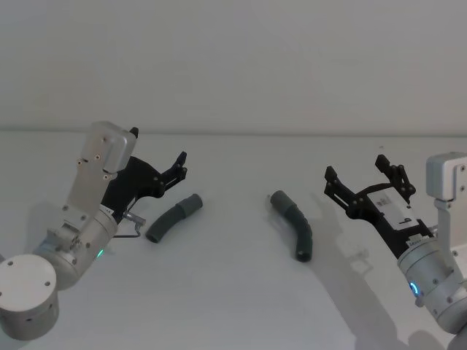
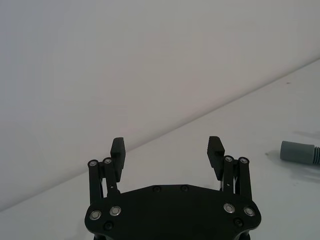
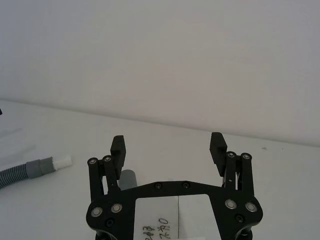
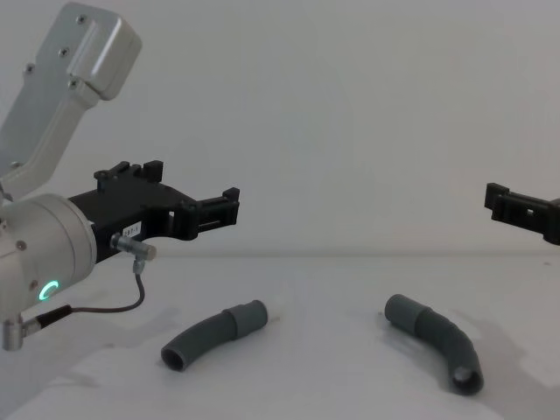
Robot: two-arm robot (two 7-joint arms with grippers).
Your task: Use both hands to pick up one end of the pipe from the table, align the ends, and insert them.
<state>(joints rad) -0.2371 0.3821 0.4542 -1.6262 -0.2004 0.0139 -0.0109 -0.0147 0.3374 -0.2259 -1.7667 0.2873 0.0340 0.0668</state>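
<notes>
Our left gripper (image 1: 181,165) and right gripper (image 1: 355,169) hover released above the counter (image 1: 233,306); left pipe (image 1: 175,217) and right pipe (image 1: 293,219) lie on it.

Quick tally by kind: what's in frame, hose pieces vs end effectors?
Dark grey ribbed curved hose pieces with smooth grey cuffs: 2
Black multi-part end effectors, both open: 2 (left, right)
Total: 4

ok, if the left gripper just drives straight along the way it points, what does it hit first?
Looks free. The left gripper, open, aims across the table toward the back wall. The one hose cuff in its wrist view lies off to the side of that line. Depth to the wall is unclear.
</notes>
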